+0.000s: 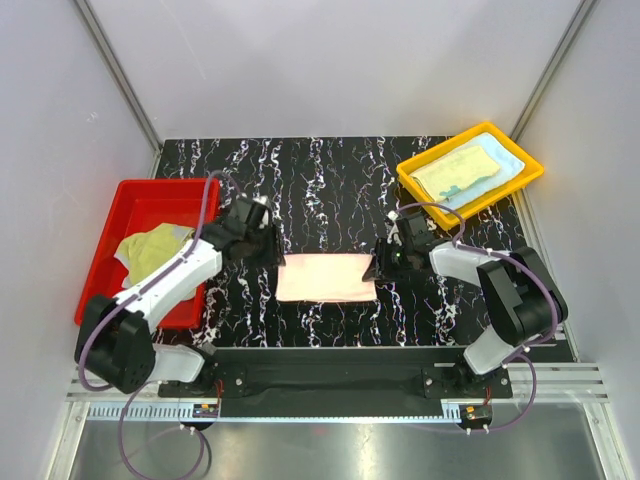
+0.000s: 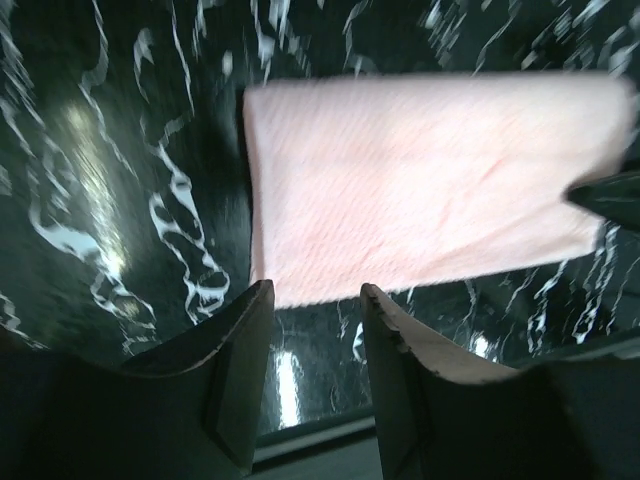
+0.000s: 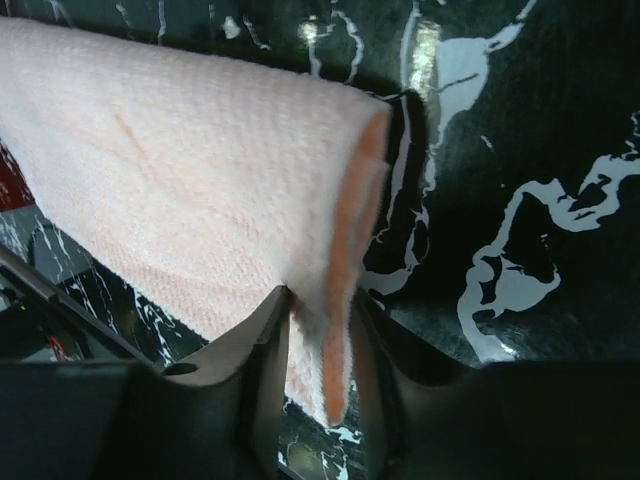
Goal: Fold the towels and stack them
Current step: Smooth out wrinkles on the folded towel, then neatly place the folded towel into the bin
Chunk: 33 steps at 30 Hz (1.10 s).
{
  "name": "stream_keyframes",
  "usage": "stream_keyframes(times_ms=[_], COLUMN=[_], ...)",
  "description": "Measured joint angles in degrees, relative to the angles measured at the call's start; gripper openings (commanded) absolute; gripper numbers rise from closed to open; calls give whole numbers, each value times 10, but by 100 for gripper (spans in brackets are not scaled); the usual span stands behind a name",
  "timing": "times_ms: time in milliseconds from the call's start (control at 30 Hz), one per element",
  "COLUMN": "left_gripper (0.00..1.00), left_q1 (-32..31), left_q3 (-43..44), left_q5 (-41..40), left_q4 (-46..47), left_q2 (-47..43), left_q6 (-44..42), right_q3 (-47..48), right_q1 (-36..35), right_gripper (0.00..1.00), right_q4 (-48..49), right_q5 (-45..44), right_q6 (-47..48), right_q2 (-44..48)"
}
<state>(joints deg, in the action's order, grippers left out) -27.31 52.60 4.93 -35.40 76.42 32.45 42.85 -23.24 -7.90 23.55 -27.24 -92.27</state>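
A folded towel (image 1: 327, 278) lies flat on the table (image 1: 330, 190), near its middle and a little toward the near edge. The left gripper (image 1: 272, 250) sits just off the towel's left edge, and the right gripper (image 1: 378, 268) is at its right edge with that corner between its fingers. At the table's left side the left tray (image 1: 150, 205) holds a crumpled towel (image 1: 155, 248), and at the far right corner the right tray (image 1: 424, 198) holds stacked towels (image 1: 465, 170), one lying on the other.

The pink towel (image 3: 190, 170) is matt, ribbed cloth; the black marbled table (image 1: 330, 190) is glossy; the red tray (image 1: 100, 255) and yellow tray (image 1: 421, 197) look smooth plastic.
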Motion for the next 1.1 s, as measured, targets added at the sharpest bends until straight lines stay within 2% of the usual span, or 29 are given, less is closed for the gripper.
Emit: stream_keyframes(times_ms=[100, 133, 233, 400, 567, 800, 900, 933, 1000, 1100], left_gripper=[45, 45, 45, 46, 46, 47, 47, 48, 48, 50], left_q1=[10, 17, 49, 97, 101, 103, 104, 105, 105, 106], left_q3=[52, 66, 83, 85, 85, 86, 86, 87, 91, 89], left_q5=[-29, -35, -39, -31, -18, -2, 1, 4, 10, 44], left_q4=[-12, -12, -12, -27, -34, -42, -42, -44, -45, -32], left_q2=[-13, -14, -15, -15, -14, -14, -13, -12, -8, 0], left_q6=[-19, -26, -42, -60, -73, -85, -87, -88, -89, -78], right_q3=[-1, 0, 9, 65, 178, 322, 374, 384, 393, 389], right_q1=[0, 0, 0, 2, 10, 64, 87, 92, 102, 110], right_gripper=[19, 10, 0, 0, 0, 0, 11, 18, 20, 31], right_q4=[18, 18, 1, -89, -185, -292, -331, -336, -339, -344], right_q5=[11, 11, 6, -24, -66, -116, -116, -113, -101, -86], right_q6=[-5, -3, 9, 53, 125, 236, 260, 264, 269, 266], right_q2=[-16, -19, -22, -25, -36, -86, -123, -134, -160, -189])
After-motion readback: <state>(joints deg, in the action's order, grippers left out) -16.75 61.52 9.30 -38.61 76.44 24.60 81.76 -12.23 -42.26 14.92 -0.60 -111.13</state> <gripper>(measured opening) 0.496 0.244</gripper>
